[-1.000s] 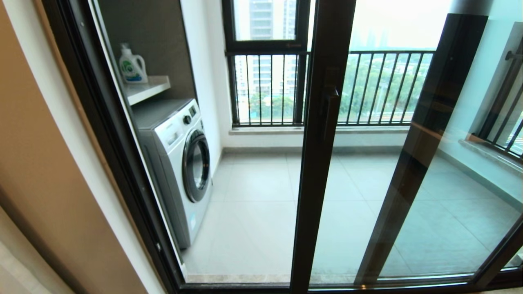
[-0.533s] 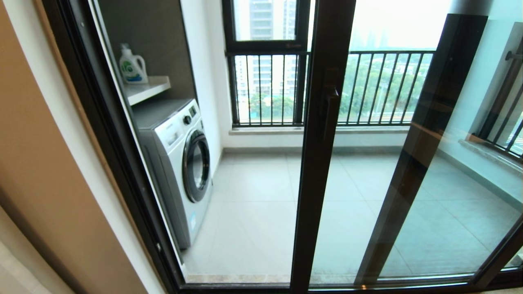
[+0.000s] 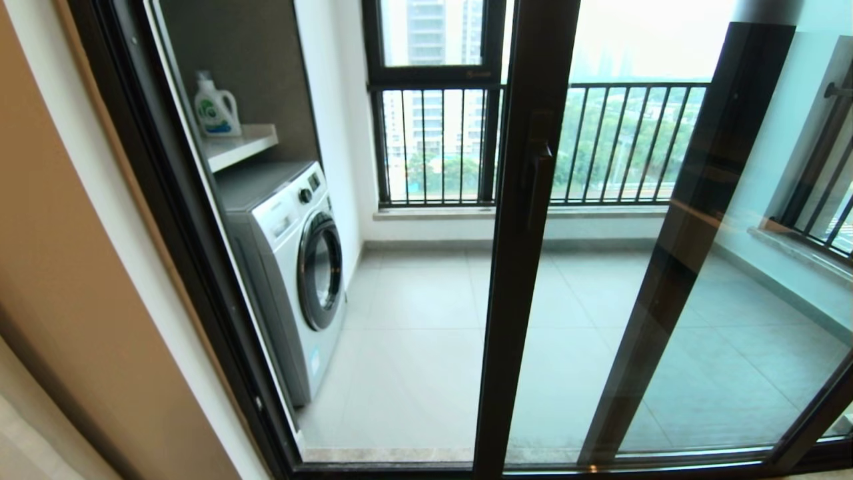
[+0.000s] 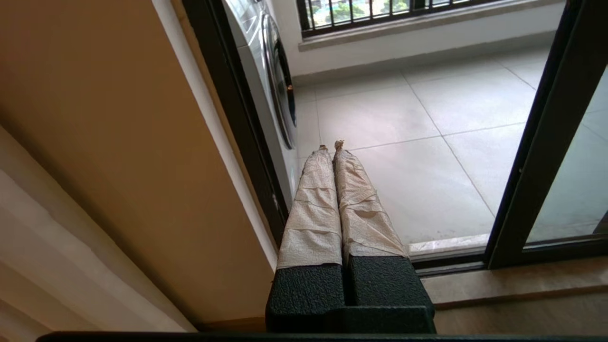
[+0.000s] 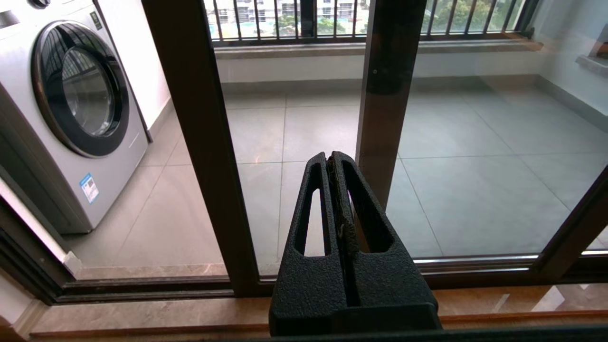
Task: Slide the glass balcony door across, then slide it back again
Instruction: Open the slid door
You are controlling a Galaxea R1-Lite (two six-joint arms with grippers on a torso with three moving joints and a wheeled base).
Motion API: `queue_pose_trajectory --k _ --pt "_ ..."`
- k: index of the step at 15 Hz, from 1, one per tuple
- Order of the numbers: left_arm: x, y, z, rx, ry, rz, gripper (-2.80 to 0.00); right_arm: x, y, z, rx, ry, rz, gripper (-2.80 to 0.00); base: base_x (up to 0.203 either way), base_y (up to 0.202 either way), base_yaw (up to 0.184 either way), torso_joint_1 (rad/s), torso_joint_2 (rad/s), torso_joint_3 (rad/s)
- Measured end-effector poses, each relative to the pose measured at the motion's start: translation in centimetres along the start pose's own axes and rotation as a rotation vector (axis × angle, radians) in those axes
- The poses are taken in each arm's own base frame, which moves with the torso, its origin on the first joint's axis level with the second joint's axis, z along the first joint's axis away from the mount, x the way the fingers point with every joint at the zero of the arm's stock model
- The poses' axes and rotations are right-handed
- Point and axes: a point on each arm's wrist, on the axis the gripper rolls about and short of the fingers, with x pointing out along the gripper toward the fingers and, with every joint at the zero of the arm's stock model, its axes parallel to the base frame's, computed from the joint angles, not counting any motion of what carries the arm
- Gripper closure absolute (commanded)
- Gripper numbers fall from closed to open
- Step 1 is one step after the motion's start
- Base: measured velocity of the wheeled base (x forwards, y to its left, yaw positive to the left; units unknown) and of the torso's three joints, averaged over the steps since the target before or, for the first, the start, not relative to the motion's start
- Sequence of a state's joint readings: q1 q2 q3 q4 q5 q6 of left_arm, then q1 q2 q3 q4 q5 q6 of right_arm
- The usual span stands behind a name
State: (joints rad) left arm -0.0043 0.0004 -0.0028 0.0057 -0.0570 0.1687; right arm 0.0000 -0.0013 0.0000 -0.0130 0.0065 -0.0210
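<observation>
The glass balcony door point(image 3: 526, 267) stands partway across the opening, its dark stile upright at the middle of the head view. Its dark bar handle point(image 3: 538, 180) sits on that stile. Left of the stile the doorway is open to the balcony floor. Neither gripper shows in the head view. My left gripper point(image 4: 331, 145), its fingers wrapped in pale tape, is shut on nothing and hangs low by the left jamb, well apart from the door stile point(image 4: 546, 142). My right gripper point(image 5: 329, 156) is shut and empty, low in front of the glass, just right of the door stile point(image 5: 204, 142).
A white washing machine point(image 3: 293, 267) stands on the balcony behind the left jamb point(image 3: 166, 220), with a detergent bottle point(image 3: 215, 107) on a shelf above it. A second dark-framed glass panel point(image 3: 693, 233) lies behind the door at the right. Black railing bars point(image 3: 620, 143) line the outer window.
</observation>
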Motion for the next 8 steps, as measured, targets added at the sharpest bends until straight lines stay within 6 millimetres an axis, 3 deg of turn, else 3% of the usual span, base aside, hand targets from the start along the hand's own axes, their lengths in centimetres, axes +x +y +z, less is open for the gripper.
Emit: queue_pose_trajectory --k 5,8 --pt "0.01 0.11 -0.02 -0.133 -0.001 0.052 0.0 0.0 0.0 0.0 0.001 0.0 0.001 0.0 0.0 0.0 0.0 0.0 0.0 0.0" --pt "0.0 0.11 -0.06 -0.125 0.003 0.054 0.0 0.0 0.0 0.0 0.001 0.0 0.0 0.0 0.0 0.0 0.0 0.0 0.0 0.0"
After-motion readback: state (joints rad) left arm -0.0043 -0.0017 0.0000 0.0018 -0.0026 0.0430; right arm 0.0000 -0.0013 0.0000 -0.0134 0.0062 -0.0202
